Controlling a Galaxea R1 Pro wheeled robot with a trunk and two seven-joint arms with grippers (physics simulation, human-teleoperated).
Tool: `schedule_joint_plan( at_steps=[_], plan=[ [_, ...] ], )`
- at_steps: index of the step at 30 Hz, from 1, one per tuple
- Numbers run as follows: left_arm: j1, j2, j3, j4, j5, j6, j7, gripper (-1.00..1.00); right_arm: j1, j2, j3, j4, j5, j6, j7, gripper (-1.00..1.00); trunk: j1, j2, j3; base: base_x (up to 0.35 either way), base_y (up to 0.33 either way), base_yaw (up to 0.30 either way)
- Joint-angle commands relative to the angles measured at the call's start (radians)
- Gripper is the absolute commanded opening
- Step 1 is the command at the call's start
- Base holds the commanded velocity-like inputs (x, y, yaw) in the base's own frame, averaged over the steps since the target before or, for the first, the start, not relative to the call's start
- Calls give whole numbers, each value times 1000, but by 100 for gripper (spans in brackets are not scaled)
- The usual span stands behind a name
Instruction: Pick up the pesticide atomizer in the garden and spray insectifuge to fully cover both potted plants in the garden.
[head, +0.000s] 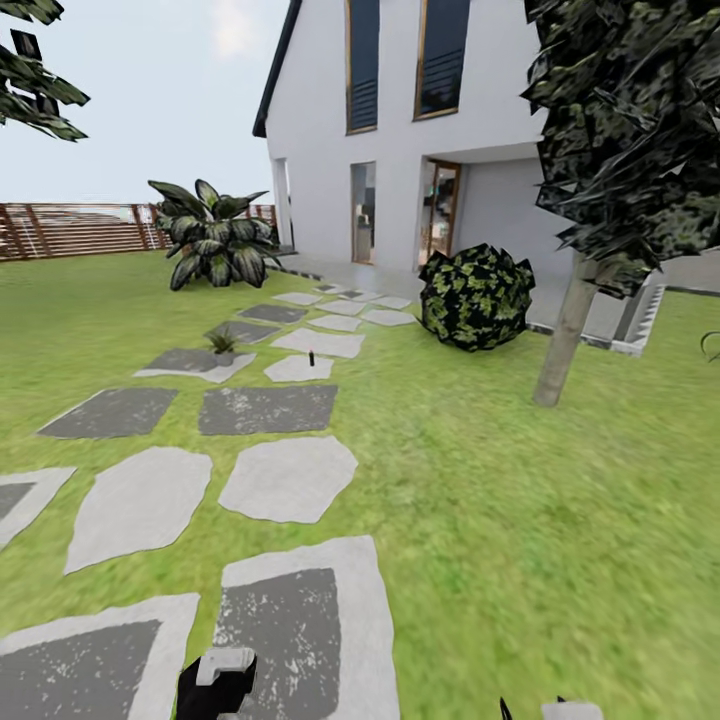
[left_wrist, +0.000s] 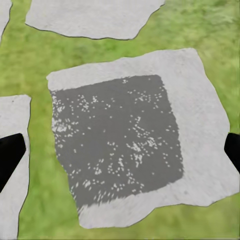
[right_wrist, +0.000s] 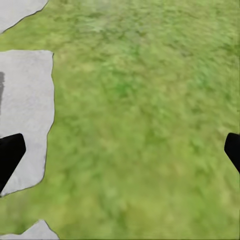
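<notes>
Far ahead in the head view, a tiny dark upright shape that looks like the pesticide atomizer (head: 312, 357) stands on a pale stepping stone (head: 298, 369). Left of it, one potted plant (head: 220, 342), a small rosette of green leaves, sits on a dark stone. No whitish specks can be made out on it at this distance. My left gripper (head: 215, 685) is low at the near edge, well short of both. In the left wrist view the left gripper (left_wrist: 120, 150) is open above a grey stone (left_wrist: 117, 137). My right gripper (right_wrist: 120, 150) is open over bare lawn.
A path of grey and white stepping stones (head: 288, 478) runs across the lawn toward the house (head: 400, 130). A big dark-leaved shrub (head: 212, 238) and a wooden fence (head: 70, 230) stand at the back left. A round clipped bush (head: 475, 296) and a tree trunk (head: 563, 335) are to the right.
</notes>
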Motion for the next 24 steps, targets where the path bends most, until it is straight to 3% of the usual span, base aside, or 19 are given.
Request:
schedule_joint_plan(
  at_steps=[1,7,24],
  plan=[
    [-1,0,0,1,0,-3,0,100,0,0,-1,0,0,-3,0,100,0,0,-2,291,177,182],
    [-1,0,0,1,0,-3,0,100,0,0,-1,-1,0,-3,0,100,0,0,-7,300,152,143],
    [-1,0,-1,1,0,-3,0,100,0,0,-1,-1,0,-3,0,100,0,0,-8,316,99,7]
  ],
)
